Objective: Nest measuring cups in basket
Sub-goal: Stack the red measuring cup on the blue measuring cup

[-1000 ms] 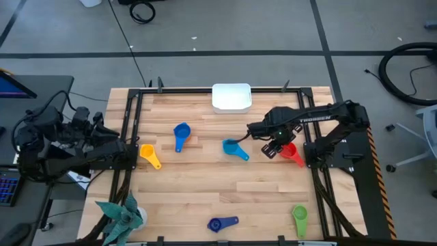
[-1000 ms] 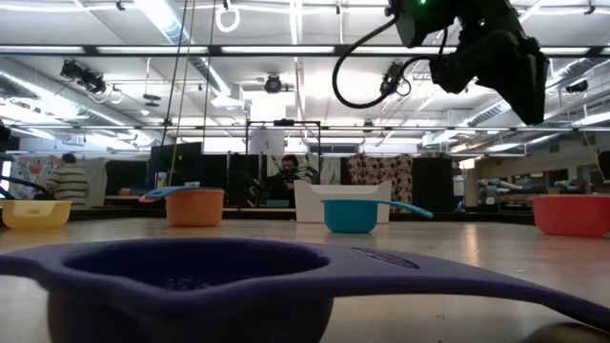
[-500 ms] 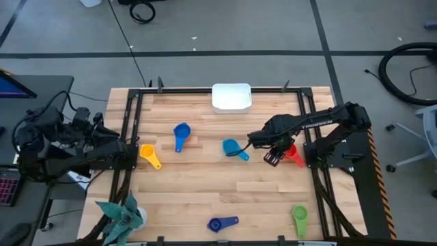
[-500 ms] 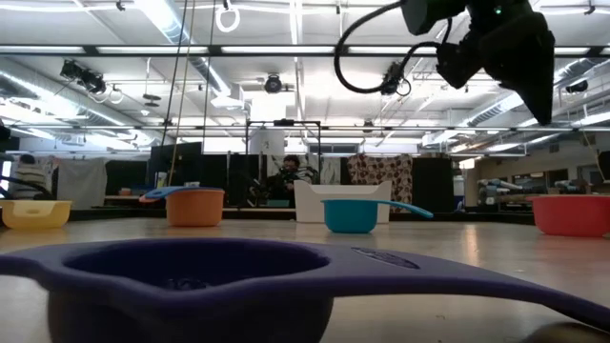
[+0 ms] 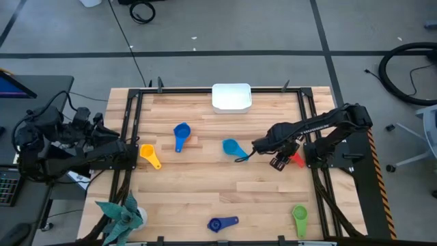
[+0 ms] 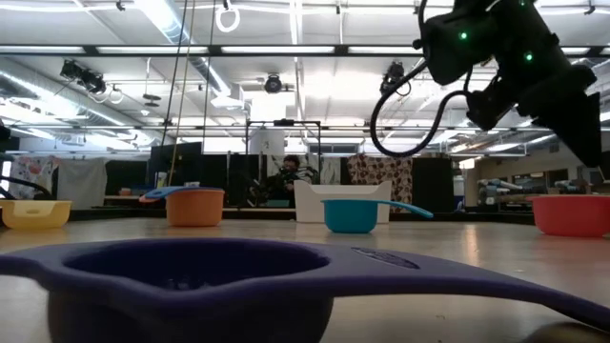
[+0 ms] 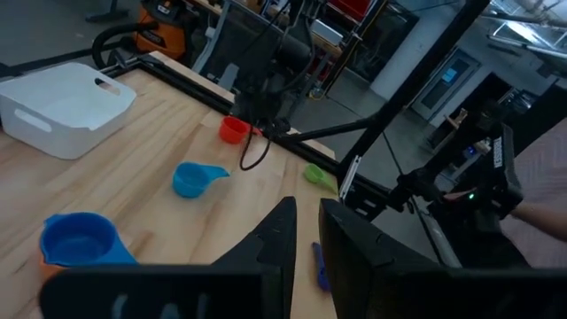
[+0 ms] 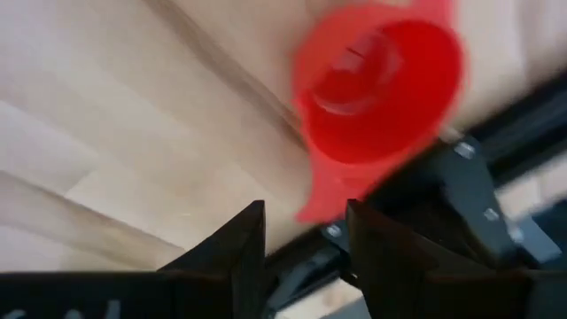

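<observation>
Scattered measuring cups [image 5: 233, 147] — empty white basket [image 5: 231, 97]

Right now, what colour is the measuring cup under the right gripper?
Red. The measuring cup shows best in the right wrist view, beyond the right gripper.

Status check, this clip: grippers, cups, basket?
Right gripper open above red cup, nothing held. Left arm parked off the table's left edge. Basket empty. Nothing in the way.

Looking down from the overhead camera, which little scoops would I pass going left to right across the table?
Yellow cup → medium blue cup → dark blue cup → light blue cup → red cup, partly under the right arm's fingers → green cup.
</observation>
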`<state>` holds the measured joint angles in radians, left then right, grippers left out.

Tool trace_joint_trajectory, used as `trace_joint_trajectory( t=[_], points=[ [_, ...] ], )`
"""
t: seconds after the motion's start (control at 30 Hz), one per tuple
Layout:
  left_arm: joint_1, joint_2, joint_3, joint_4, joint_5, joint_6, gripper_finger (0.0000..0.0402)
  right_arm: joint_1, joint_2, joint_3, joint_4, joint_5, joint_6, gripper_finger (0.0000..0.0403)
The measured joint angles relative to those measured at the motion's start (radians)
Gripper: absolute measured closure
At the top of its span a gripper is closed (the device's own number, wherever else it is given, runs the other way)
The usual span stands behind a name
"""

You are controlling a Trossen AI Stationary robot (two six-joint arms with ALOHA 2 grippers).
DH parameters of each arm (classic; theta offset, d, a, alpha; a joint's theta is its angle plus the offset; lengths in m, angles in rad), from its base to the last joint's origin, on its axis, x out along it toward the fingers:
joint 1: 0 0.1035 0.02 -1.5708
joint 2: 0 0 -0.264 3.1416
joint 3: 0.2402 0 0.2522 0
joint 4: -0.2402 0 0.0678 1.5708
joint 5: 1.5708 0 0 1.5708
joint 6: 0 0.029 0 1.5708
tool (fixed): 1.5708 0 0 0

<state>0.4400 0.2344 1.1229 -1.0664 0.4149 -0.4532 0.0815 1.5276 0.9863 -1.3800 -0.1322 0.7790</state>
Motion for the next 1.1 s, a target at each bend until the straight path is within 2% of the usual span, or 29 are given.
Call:
trace_joint_trajectory(
  t=[0.57, 0.9, 1.1],
  points=[
    [0.0, 0.0, 0.0, 0.0, -0.026, -0.035, 0.0344, 0.001, 0.0, -0.147, 0.122, 0.043, -0.025, 0.0241],
    [0.0, 0.0, 0.0, 0.0, -0.049, -0.036, 0.0344, 0.001, 0.001, -0.16, 0.212, 0.137, -0.05, 0.0241],
    [0.0, 0.0, 0.0, 0.0, -0.049, -0.041, 0.0344, -0.024, 0.001, -0.16, 0.267, 0.142, -0.05, 0.0241]
  ],
)
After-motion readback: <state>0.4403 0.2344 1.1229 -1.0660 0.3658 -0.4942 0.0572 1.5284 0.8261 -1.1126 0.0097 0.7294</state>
